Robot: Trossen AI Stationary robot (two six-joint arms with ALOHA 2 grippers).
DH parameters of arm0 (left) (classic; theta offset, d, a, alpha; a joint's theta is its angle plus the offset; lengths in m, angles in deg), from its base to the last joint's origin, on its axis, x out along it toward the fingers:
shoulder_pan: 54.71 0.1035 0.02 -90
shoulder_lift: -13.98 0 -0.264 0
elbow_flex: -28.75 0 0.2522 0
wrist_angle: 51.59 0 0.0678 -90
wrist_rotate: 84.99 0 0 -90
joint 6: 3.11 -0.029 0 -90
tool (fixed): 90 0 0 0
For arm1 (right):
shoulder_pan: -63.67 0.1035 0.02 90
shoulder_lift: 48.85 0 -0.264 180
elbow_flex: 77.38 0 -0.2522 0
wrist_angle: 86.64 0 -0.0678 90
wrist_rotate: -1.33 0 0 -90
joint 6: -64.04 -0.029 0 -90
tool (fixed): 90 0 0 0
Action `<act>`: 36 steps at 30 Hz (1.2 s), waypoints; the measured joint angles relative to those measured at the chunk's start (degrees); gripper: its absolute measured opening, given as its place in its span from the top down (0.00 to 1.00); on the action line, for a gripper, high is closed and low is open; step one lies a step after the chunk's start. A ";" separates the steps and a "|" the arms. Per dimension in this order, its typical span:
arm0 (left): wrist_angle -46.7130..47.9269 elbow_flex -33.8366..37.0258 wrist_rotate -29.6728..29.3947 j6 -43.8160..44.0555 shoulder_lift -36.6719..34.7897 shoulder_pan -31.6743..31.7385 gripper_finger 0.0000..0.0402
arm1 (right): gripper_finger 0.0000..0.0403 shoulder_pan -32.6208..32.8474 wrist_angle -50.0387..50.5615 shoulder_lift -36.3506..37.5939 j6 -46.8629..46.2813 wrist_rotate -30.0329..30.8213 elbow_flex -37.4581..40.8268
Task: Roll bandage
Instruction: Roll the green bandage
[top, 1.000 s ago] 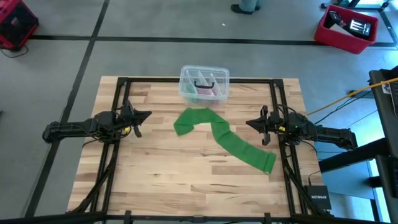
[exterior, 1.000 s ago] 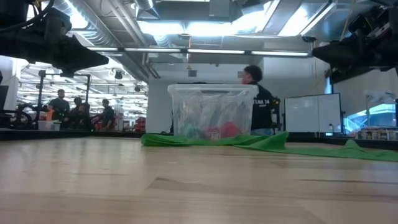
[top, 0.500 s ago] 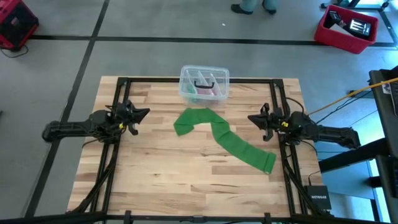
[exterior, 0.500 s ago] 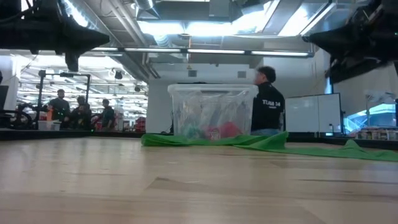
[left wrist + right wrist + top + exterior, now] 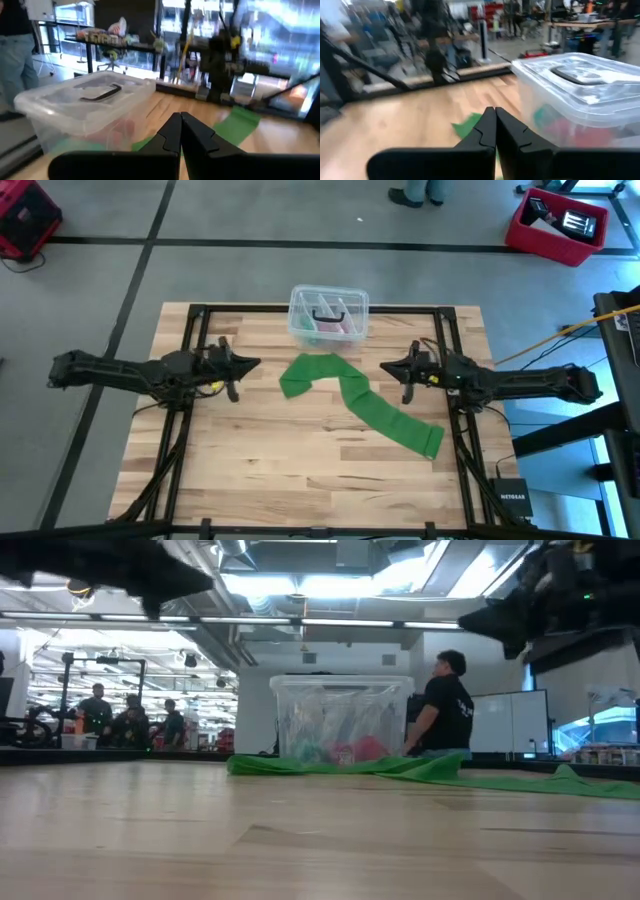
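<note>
bandage (image 5: pixel 362 403) flat, unrolled; between left gripper (image 5: pixel 252 365) | right gripper (image 5: pixel 388 367)

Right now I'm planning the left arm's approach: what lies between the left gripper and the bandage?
In the high view, only bare wood lies between the left gripper and the bandage.

the only legible text is the white word "netgear" on a small black box (image 5: pixel 511 502) sitting just off the near right corner of the wooden tabletop (image 5: pixel 250 450), seen from above. nothing else can be read.
</note>
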 joint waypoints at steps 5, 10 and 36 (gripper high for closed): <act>0.04 -5.58 0.06 -8.47 10.25 -0.88 1.00 | 0.99 0.00 0.03 -10.28 3.30 4.81 -4.04; -1.01 -7.48 0.02 -7.99 17.10 -0.86 1.00 | 0.98 0.00 0.07 -20.50 5.56 9.14 -7.10; 3.54 -7.48 0.22 6.58 37.19 0.10 0.70 | 0.61 0.00 -0.15 -43.00 3.58 7.43 -12.08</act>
